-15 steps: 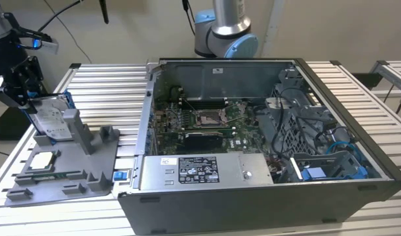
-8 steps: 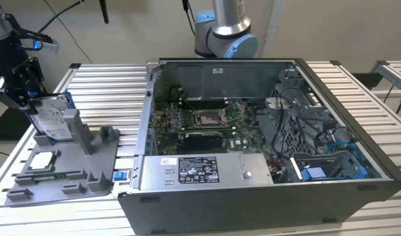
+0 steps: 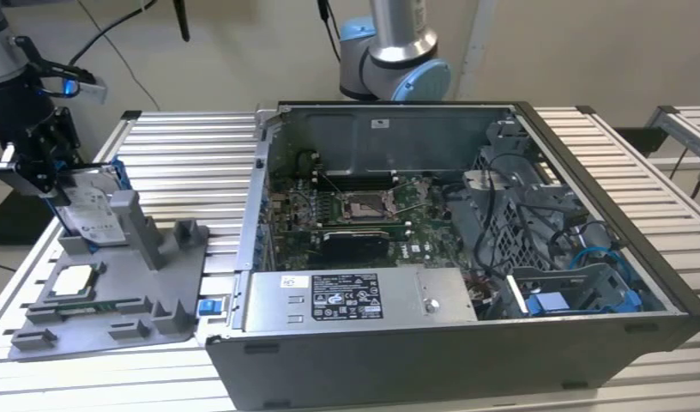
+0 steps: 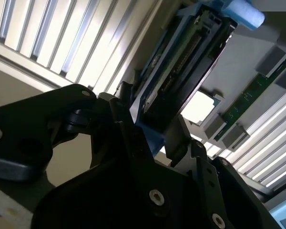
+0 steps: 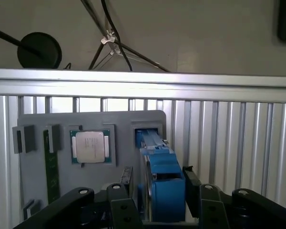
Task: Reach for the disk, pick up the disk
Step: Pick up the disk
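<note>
Slatted aluminium bench (image 3: 190, 146) carries a grey fixture tray (image 3: 155, 292) and an open computer case (image 3: 442, 257). Reaching looks done: the hand (image 5: 158, 200) sits over the disk (image 3: 89, 219), which stands on edge in its tray slot, lodged within the hand's span. The hand has not clamped onto it. Lifting is yet to be done, to my eye, since the disk sits seated in the slot. It shows a silver face with a white label, framed in bright blue plastic.
</note>
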You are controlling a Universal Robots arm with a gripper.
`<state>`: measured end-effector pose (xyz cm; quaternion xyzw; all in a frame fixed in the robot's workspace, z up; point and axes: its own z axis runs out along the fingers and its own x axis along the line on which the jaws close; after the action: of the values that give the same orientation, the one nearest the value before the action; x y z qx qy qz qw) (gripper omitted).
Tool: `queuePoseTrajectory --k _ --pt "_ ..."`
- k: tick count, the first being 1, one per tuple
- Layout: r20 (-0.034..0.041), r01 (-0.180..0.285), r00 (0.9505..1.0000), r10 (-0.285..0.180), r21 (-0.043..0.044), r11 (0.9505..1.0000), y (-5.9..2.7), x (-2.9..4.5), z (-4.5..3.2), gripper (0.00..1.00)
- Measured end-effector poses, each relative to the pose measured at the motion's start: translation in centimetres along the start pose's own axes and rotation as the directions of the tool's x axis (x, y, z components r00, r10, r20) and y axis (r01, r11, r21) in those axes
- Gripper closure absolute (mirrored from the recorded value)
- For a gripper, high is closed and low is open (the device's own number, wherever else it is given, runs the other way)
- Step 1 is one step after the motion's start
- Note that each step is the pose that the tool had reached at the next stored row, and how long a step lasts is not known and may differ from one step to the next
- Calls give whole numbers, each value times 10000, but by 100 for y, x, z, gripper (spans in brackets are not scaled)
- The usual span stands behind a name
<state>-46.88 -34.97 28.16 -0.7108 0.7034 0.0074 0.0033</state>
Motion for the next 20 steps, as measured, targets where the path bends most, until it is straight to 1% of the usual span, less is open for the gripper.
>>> queuePoseTrajectory --k 3,7,9,12,13,20 --pt "6 9 10000 -9 0 10000 -1 0 56 0" --pt "48 7 10000 -7 0 10000 1 -1 92 0" --pt "102 9 9999 -9 -1 10000 0 0 105 0" --pt "218 10 9998 -10 3 10000 0 0 125 0" --pt "237 10 9997 -10 4 10000 0 0 130 0" --pt "245 10 9997 -10 4 10000 -1 0 160 0"
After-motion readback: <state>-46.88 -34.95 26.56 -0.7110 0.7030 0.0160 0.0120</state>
